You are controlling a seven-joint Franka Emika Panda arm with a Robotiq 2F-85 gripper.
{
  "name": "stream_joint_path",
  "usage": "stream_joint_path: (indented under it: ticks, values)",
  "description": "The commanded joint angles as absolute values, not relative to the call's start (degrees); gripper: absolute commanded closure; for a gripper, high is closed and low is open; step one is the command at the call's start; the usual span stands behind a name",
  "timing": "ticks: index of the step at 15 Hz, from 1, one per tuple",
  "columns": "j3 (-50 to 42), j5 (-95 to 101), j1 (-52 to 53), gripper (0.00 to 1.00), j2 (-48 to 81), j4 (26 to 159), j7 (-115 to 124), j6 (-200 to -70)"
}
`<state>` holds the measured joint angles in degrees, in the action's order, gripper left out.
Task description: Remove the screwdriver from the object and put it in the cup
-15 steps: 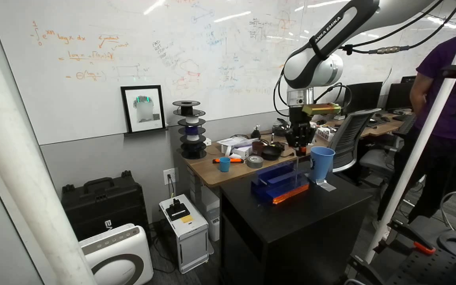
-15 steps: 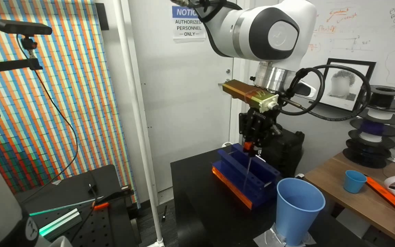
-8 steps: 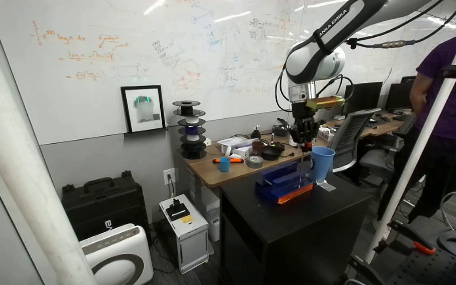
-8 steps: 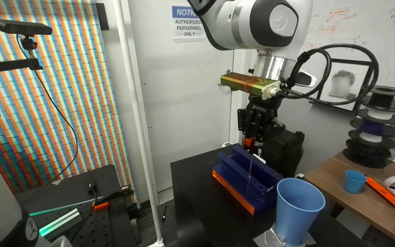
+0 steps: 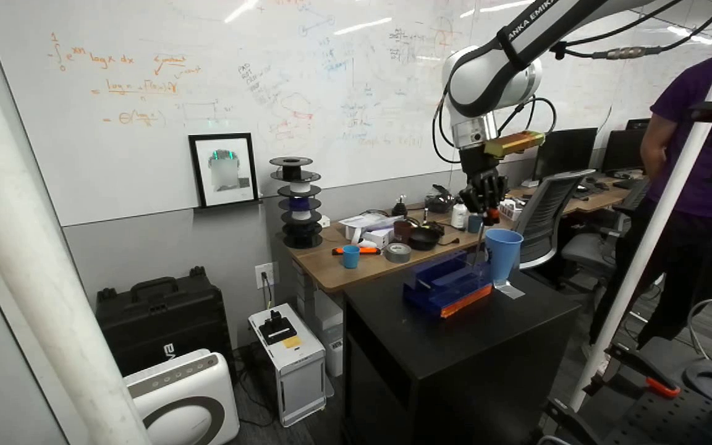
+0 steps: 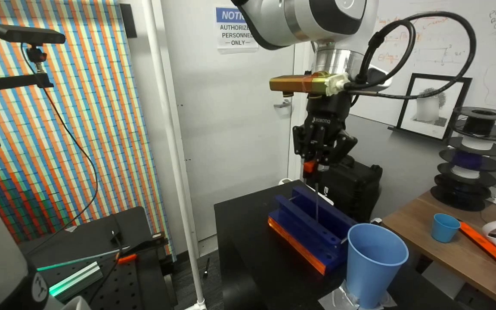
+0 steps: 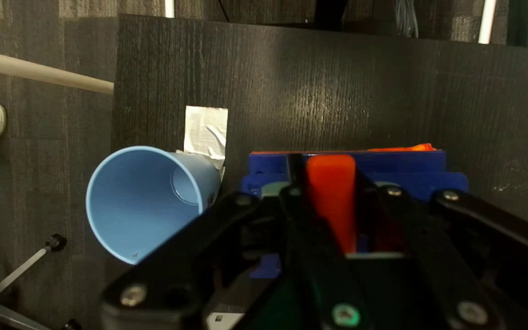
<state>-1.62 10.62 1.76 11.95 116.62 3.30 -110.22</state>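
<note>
My gripper (image 6: pixel 314 168) is shut on the orange-red handle of the screwdriver (image 7: pixel 332 188), above the blue object (image 6: pixel 297 234). The shaft points down, slightly tilted in an exterior view (image 5: pixel 479 244). Its lower end overlaps the object's ridges in both exterior views; I cannot tell whether the tip is clear of it. The object (image 5: pixel 433 287) lies flat with its orange-red piece along the front edge. The light-blue cup (image 6: pixel 373 275) stands upright beside the object's end. In the wrist view the cup (image 7: pixel 129 206) is left of the gripper, with a narrow gap to the object.
The black cabinet top (image 5: pixel 455 346) carries the object and cup. Silver tape (image 7: pixel 205 130) lies at the cup's foot. A wooden desk (image 6: pixel 407 211) behind holds a small blue cup (image 6: pixel 444 228) and clutter. A white pole (image 5: pixel 634 259) and a person (image 5: pixel 702 142) stand to one side.
My gripper has risen with the screwdriver and moved towards the cup's side, tilting a little. The shaft's lower end is higher. The blue object has shifted slightly towards the cup.
</note>
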Motion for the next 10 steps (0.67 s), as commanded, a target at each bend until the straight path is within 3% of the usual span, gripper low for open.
stream_joint_path:
  ticks: [1,10]
  values:
    - [-1.0,13.1,2.2,0.86,8.6,116.5,4.6,-105.8]
    - [-2.4,11.4,-0.6,0.86,-1.0,118.1,3.1,-105.9]
